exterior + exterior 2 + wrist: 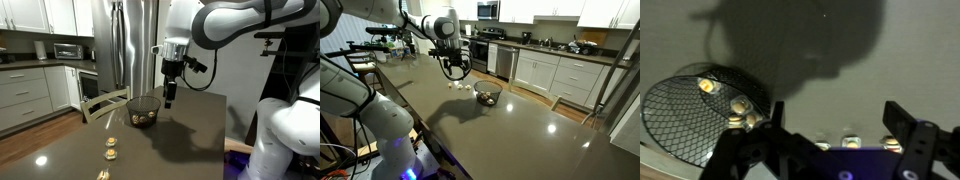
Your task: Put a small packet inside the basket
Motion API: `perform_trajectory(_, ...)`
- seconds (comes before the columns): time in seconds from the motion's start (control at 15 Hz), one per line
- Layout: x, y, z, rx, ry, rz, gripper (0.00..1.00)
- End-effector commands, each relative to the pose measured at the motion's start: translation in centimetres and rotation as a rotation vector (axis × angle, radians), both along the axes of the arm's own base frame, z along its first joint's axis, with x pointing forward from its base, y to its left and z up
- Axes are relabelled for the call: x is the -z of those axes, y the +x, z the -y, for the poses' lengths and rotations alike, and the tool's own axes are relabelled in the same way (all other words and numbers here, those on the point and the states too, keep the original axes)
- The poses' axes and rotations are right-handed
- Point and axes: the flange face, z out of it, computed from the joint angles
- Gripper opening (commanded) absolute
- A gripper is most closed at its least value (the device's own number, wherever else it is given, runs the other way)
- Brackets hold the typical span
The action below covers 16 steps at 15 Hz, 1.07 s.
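I have the gripper (pixel 170 100) hanging over the dark table (pixel 195 140), a little right of centre in an exterior view. It sits just to the right of the wire basket (pixel 150 103), above it and not touching. In the wrist view the two fingers (pixel 908 135) rise from the bottom edge, spread wide with a few small packets on the tabletop between them.

The basket (pixel 670 115) fills the left side of the wrist view. Several small gold packets (pixel 739 105) lie inside it against its right wall.

More loose packets (pixel 851 141) lie on the table in a short row near the bottom edge of the wrist view, between the fingers. In an exterior view these loose packets (pixel 112 150) lie toward the lower left of the frame, well apart from the basket.

From the opposite side, the gripper (pixel 455 72) is at upper centre-left. The basket (pixel 492 99) is just to its lower right, and a couple of pale packets sit on the table between them.
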Motion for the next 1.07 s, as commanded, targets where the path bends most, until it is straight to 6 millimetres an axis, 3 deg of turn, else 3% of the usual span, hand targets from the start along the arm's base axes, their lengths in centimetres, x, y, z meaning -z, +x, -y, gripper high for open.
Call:
perform_trajectory(0.0,1.1,1.0,-2.2,-0.129,0.069,-0.057,1.00)
perform_trajectory(0.6,6.4,2.9,-6.8,-0.264,-0.018,-0.199,1.00)
perform_trajectory(1.0,6.9,3.8,-10.3,-0.317,-0.066,-0.116,1.00)
